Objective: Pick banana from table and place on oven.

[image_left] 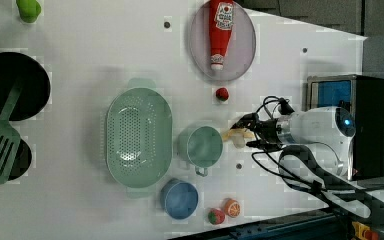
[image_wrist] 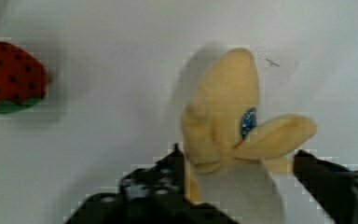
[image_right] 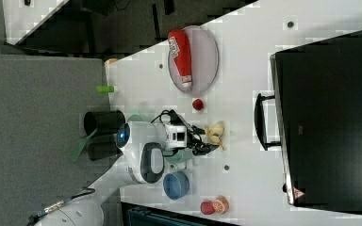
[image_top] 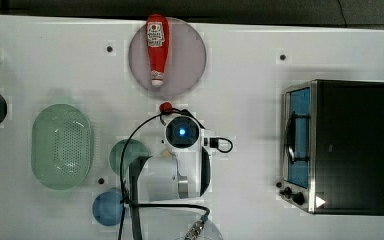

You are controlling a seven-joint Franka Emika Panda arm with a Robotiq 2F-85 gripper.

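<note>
The banana [image_wrist: 233, 126], a soft yellow toy with its peel flaps hanging open, lay on the white counter [image_top: 250, 75], not on the oven [image_top: 350, 145]. It rested between a red strawberry [image_left: 222, 94] and a green cup [image_left: 202, 146], close to both but touching neither as far as I could see.

The jaws [image_wrist: 242, 182] stood spread, one black finger [image_wrist: 158, 179] on each side of the banana's pale lower part. In the wrist view the finger on one side came right against the fruit, while the other finger [image_wrist: 326, 179] stood a little apart from it, just beside one peel flap. So the banana was between the jaws, but I could not tell if they were pressing it yet. In the left view the jaws [image_left: 245, 131] reached low to the counter at the banana [image_left: 237, 135].

The oven stood well apart from the banana, at the top view's right, its black top bare. A ketchup bottle [image_top: 157, 47] lay on a round plate [image_top: 190, 60] farther away.
</note>
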